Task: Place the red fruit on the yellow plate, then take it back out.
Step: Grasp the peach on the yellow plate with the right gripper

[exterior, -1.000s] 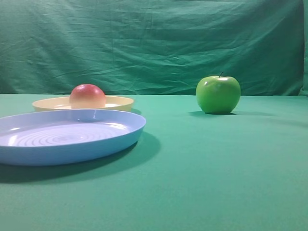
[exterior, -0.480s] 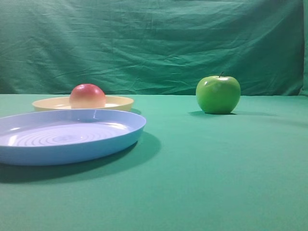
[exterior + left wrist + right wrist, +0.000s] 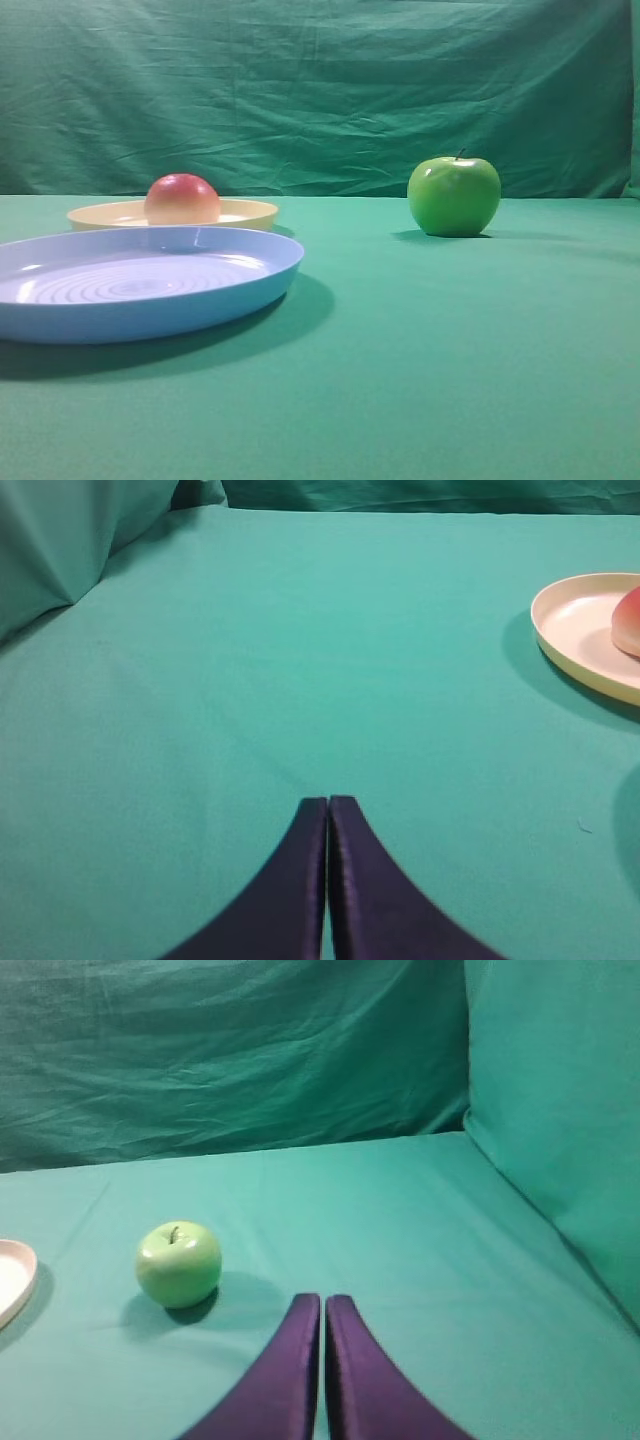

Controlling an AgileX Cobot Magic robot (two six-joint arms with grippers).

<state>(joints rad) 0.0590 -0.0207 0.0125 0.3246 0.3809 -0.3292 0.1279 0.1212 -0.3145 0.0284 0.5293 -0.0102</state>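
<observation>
The red fruit [image 3: 182, 199] rests on the yellow plate [image 3: 250, 212] at the left of the exterior view, behind the blue plate. In the left wrist view the yellow plate [image 3: 575, 630] shows at the right edge with a sliver of the red fruit [image 3: 630, 625] on it. My left gripper [image 3: 328, 800] is shut with nothing in it, well to the left of the plate. My right gripper [image 3: 323, 1298] is shut and empty, to the right of the green apple. Neither gripper shows in the exterior view.
A large light blue plate [image 3: 240, 290] with concentric rings lies in front of the yellow plate. A shiny green apple [image 3: 453, 196] stands on the green cloth at the right, also the green apple [image 3: 178, 1263] in the right wrist view. A green cloth backdrop rises behind.
</observation>
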